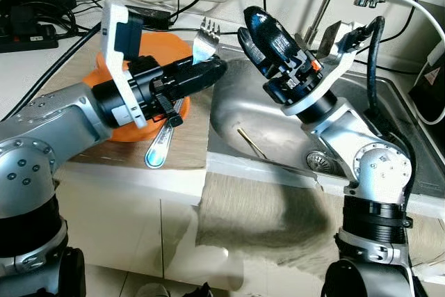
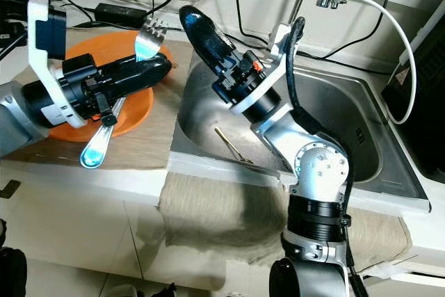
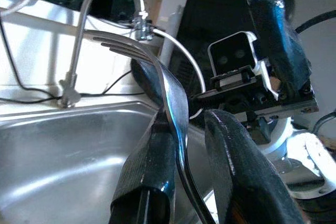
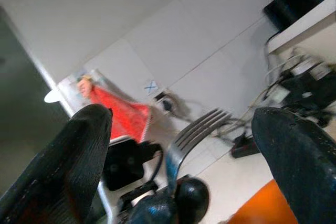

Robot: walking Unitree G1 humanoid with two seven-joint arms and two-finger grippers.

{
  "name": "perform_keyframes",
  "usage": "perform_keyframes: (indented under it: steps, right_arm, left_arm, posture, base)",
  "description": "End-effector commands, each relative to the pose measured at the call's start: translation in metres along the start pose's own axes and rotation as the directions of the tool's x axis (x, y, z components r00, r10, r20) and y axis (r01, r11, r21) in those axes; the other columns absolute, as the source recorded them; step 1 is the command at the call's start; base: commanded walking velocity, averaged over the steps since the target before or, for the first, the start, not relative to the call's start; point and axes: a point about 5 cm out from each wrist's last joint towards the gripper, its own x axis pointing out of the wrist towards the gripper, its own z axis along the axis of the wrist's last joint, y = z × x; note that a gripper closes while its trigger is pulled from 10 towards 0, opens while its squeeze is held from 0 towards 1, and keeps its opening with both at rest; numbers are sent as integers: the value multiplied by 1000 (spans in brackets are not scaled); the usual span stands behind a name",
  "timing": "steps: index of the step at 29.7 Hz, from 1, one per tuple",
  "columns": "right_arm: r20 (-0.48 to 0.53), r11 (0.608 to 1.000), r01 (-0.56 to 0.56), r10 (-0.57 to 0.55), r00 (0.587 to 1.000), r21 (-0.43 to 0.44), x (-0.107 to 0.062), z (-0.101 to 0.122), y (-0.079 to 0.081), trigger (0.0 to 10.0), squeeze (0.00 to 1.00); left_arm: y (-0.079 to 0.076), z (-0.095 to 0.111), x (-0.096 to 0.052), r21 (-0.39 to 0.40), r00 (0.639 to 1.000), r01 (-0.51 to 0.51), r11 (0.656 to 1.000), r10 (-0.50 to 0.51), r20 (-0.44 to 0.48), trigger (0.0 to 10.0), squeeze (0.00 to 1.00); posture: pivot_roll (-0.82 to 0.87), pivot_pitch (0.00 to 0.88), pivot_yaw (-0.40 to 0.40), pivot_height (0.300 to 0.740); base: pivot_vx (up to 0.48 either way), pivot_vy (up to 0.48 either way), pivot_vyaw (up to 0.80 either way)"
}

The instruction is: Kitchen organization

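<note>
Left arm: reaches across the counter, its left gripper (image 1: 208, 69) clamped on a fork (image 1: 206, 38), tines up, handle slanting down over the orange plate (image 1: 165, 45) beside the sink (image 1: 361, 130).

Right arm: elbow bent over the sink, forearm raised; right gripper (image 4: 184, 145) spread wide, holding nothing, facing the fork.

Head views: a thin stick (image 1: 250, 142) lying in the sink basin; a cloth (image 2: 222, 213) draped over the counter edge.

Left wrist view: tap (image 3: 100, 3) behind the fork.

Right wrist view: fork tines between the spread fingers (image 4: 79, 150), apart from both.
</note>
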Motion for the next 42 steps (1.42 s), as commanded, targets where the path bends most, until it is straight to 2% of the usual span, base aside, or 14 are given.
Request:
perform_keyframes:
  steps: [1,4,7,12,13,14,15,16,17,42]
  right_arm:
    - [-6,1000,-14,14,1000,5,-3,2,5,10000,0]
    - [-48,995,-32,37,998,99,-5,-6,6,10000,0]
    - [-91,992,-13,25,996,122,-6,-14,5,10000,0]
    - [-55,982,-11,22,998,189,-3,-15,3,10000,0]
    - [-52,980,-10,21,998,200,-3,-15,3,9529,0]
    - [-52,979,-8,19,998,206,-3,-15,3,9529,0]
    - [-53,978,-5,16,998,210,-3,-16,3,4627,0]
    - [-51,976,-3,14,999,217,-4,-16,3,4627,0]
    - [-48,975,-1,12,999,224,-4,-17,2,0,0]
    - [-68,957,-27,48,997,288,-8,-22,6,0,0]
  left_arm:
    - [-7,3,2,11,998,60,998,-60,22,0,0]
    - [-6,-1,-3,13,997,76,997,-76,16,0,0]
    - [-8,-3,-3,6,994,110,994,-110,19,0,0]
    - [-16,-12,-2,-3,984,180,984,-180,-14,0,0]
    - [-17,-13,-2,-4,982,186,983,-186,-21,0,0]
    - [-17,-15,-1,-4,982,189,982,-189,-29,0,0]
    - [-18,-16,-1,-4,981,193,981,-193,-36,0,0]
    - [-18,-18,-1,-4,979,198,980,-198,-45,0,0]
    - [-19,-19,-1,-4,978,202,979,-201,-53,0,0]
    - [-14,-12,3,34,976,212,977,-210,-61,0,0]
  posture:
    - [47,0,-124,740]
    - [46,0,-124,740]
    - [44,0,-124,740]
    - [43,0,-123,740]
    - [44,0,-122,740]
    - [44,0,-122,740]
    - [43,0,-121,740]
    - [43,0,-121,740]
    - [43,0,-121,740]
    - [40,0,-119,740]
  base:
    - [0,0,0]
    - [0,0,0]
    - [0,0,0]
    - [0,0,0]
    - [0,0,0]
    - [0,0,0]
    - [0,0,0]
    - [0,0,0]
    - [0,0,0]
    - [0,0,0]
